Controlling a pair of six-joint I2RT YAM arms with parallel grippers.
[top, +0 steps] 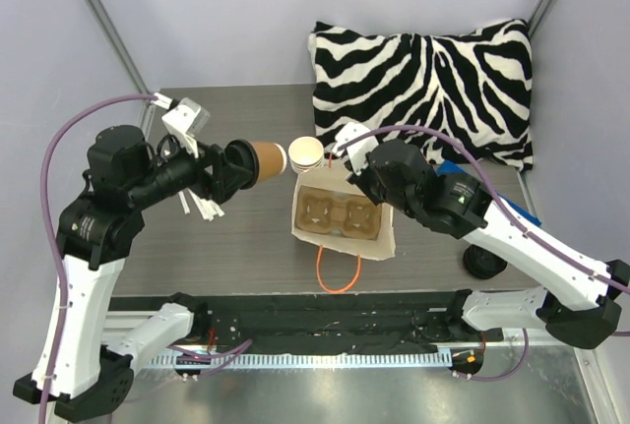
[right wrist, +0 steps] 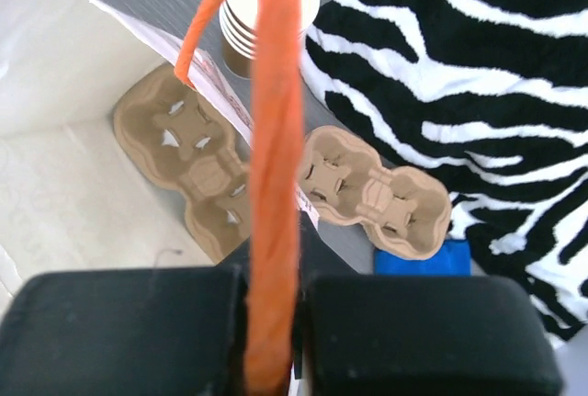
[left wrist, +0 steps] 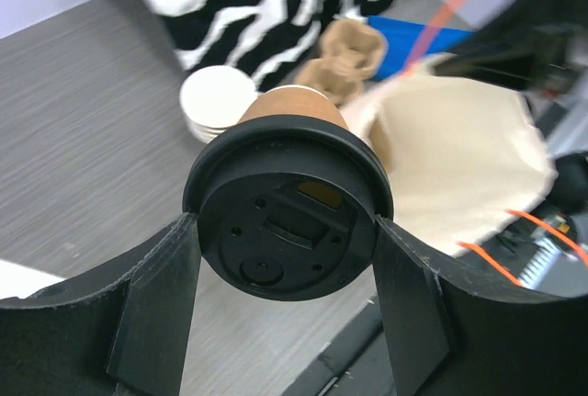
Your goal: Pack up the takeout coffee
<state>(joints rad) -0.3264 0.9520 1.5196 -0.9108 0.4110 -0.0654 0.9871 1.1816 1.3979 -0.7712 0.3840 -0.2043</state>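
Beside bag: left pincer clamps takeout coffee | right pincer pinches handle

The coffee I hold is matt brown paper, its lid smooth black plastic; my right fingers pinch twisted orange cord.

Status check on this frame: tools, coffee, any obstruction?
Left tool shut on takeout coffee, held sideways. Right tool shut on orange handle, bag open. Cup stack beside bag mouth.

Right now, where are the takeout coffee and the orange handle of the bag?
takeout coffee (left wrist: 287, 231): left wrist view, on its black lid.
orange handle (right wrist: 276, 139): right wrist view, on the cord's middle.
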